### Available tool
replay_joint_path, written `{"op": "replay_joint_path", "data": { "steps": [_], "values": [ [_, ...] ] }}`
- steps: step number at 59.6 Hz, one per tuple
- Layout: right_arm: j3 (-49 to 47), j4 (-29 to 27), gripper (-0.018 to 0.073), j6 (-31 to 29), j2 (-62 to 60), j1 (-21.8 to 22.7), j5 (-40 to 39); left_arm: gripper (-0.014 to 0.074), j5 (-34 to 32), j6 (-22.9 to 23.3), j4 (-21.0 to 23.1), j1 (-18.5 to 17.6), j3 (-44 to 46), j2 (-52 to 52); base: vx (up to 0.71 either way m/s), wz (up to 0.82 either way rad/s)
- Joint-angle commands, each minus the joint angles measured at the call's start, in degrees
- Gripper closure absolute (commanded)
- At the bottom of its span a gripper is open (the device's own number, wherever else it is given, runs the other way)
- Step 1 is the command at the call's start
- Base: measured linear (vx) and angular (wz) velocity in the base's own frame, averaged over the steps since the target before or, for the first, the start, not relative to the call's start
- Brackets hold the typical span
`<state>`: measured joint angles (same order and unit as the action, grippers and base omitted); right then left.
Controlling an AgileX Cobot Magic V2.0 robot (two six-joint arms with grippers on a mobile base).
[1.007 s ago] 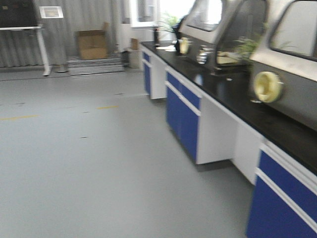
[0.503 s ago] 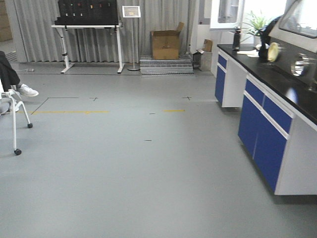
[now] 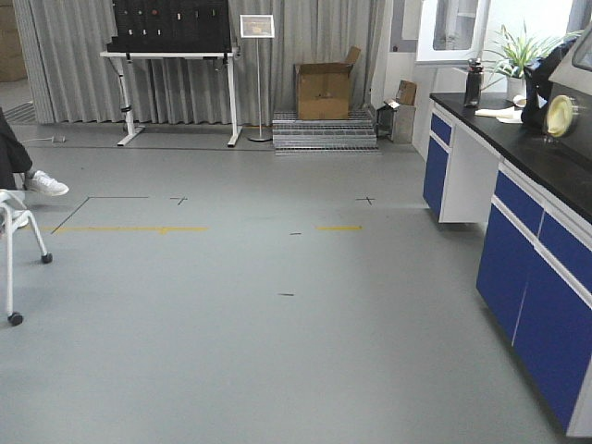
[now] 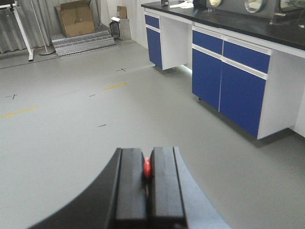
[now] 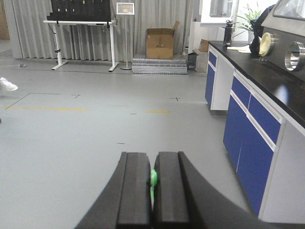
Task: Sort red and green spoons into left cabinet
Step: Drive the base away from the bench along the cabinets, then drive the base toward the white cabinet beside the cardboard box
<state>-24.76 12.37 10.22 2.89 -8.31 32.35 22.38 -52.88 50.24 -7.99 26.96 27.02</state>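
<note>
In the left wrist view my left gripper (image 4: 147,155) is shut on the red spoon (image 4: 147,168); only a small red sliver shows between the black fingers. The right wrist view has my right gripper (image 5: 153,158) shut on the green spoon (image 5: 153,178), of which a thin green edge peeks out of the gap. Both grippers hang above bare grey floor. Neither gripper appears in the front view. The left cabinet is out of view.
A black-topped lab bench with blue cupboard doors (image 3: 541,268) runs along the right. A cardboard box (image 3: 324,88) and a stand with a sign (image 3: 257,28) stand at the back by grey curtains. A wheeled chair leg (image 3: 11,268) and a person's shoe (image 3: 44,184) are at the left.
The front view has swung left, away from the bench: the counter and glove boxes that filled the right side now sit at the edge, and open floor, curtains and chair have come into view.
</note>
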Motion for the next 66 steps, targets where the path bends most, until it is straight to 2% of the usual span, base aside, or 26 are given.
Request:
{"op": "replay_joint_path", "data": {
  "steps": [1,66],
  "values": [
    [-1.7,0.8,0.0564,-0.4,0.8,0.2,-4.5,0.0596,-2.6,0.5,1.8,0.0,1.6,0.4,0.57,-0.02],
    [-1.7,0.8,0.0564,-0.4,0.8,0.2,-4.5,0.0596,-2.2,0.5,1.8,0.0,1.6,0.4,0.64,0.06]
  ]
}}
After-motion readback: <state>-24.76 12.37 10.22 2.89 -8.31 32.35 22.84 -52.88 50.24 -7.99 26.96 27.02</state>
